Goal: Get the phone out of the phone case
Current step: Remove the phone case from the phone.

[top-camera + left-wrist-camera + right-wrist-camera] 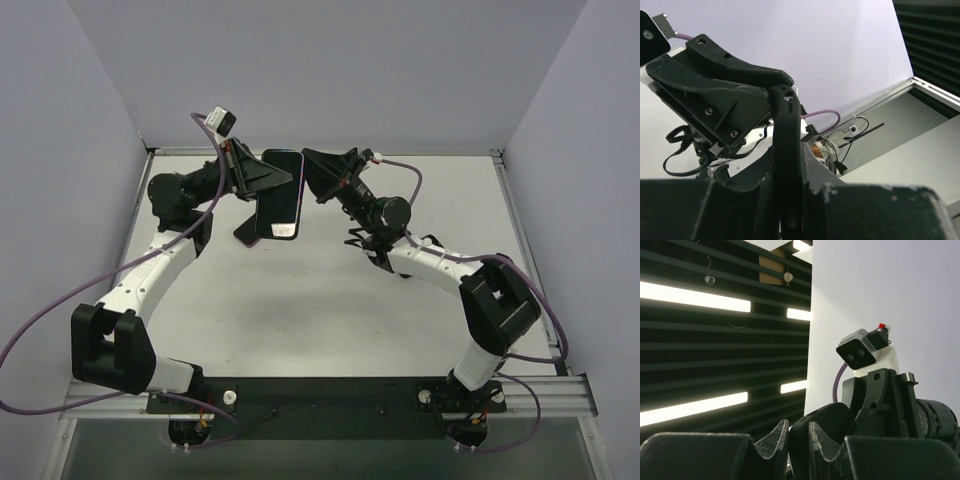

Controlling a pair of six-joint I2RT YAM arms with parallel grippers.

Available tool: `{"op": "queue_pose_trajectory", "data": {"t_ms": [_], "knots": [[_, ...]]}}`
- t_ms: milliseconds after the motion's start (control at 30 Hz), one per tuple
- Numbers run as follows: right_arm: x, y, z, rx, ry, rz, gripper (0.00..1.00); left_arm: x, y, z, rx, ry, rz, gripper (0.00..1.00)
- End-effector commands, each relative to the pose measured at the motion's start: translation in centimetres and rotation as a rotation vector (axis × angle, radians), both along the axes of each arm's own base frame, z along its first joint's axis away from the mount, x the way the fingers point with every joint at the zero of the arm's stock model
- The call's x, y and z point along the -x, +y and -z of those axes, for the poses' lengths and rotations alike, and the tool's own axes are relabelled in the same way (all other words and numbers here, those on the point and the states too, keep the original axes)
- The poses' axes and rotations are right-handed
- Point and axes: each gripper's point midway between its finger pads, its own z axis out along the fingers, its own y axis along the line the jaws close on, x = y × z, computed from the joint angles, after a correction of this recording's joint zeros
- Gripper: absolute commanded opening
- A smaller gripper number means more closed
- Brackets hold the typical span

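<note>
The phone [280, 195], dark screen with a pinkish rim, is held above the table between both grippers. A dark phone-like object lies on the table behind its lower left corner. My left gripper [288, 178] is shut on the left edge; in the left wrist view the black case rim [787, 130] runs edge-on between its fingers [790, 200]. My right gripper [306, 165] is shut on the upper right edge; in the right wrist view the rounded black case edge [823, 418] sits between its fingers [799, 450]. I cannot tell how far the phone sits in the case.
The white table [330, 300] lies below, bounded by grey walls and a metal rail [500, 160] at the back right. The two arms face each other closely; the right gripper's body [715, 90] fills the left wrist view, and the left wrist camera [862, 351] shows in the right.
</note>
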Motion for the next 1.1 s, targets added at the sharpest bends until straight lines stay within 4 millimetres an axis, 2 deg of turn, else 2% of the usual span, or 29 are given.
{"op": "queue_pose_trajectory", "data": {"t_ms": [0, 33, 100, 133, 200, 300, 600, 733, 867, 1000, 1067], "knots": [[1.9, 4.8, 10.6, 0.375, 0.079, -0.165, 0.00, 8.7, 2.2, -11.6, 0.286, -0.435, 0.026, 0.00], [1.8, 5.4, 13.8, 0.523, 0.100, -0.163, 0.00, 8.8, 2.3, -12.0, 0.296, -0.441, 0.025, 0.00], [2.3, 5.5, 14.8, 0.648, 0.085, -0.156, 0.00, 8.8, 2.3, -12.3, 0.297, -0.436, 0.024, 0.00], [2.3, 5.3, 18.5, 0.817, 0.111, -0.145, 0.00, 8.7, 2.4, -12.5, 0.303, -0.435, 0.019, 0.00], [2.7, 4.4, 20.9, 0.994, 0.163, -0.147, 0.00, 8.6, 2.4, -12.6, 0.309, -0.427, 0.014, 0.00], [2.8, 3.3, 22.7, 1.127, 0.154, -0.118, 0.00, 8.1, 2.7, -12.7, 0.340, -0.399, 0.009, 0.00], [4.3, 1.7, 26.7, 1.341, 0.158, -0.132, 0.01, 7.2, 3.4, -13.1, 0.379, -0.370, 0.001, 0.00], [5.2, 1.5, 27.7, 1.373, 0.161, -0.164, 0.10, 6.7, 3.5, -13.1, 0.382, -0.364, -0.012, 0.00], [6.3, 1.2, 29.1, 1.389, 0.175, -0.206, 0.13, 6.3, 3.7, -13.2, 0.382, -0.360, -0.018, 0.00], [7.2, 1.6, 29.3, 1.395, 0.140, -0.240, 0.15, 6.1, 4.0, -13.5, 0.376, -0.372, -0.032, 0.00], [8.0, 2.2, 29.1, 1.392, 0.096, -0.278, 0.20, 5.9, 4.0, -13.4, 0.369, -0.369, -0.039, 0.00]]}}
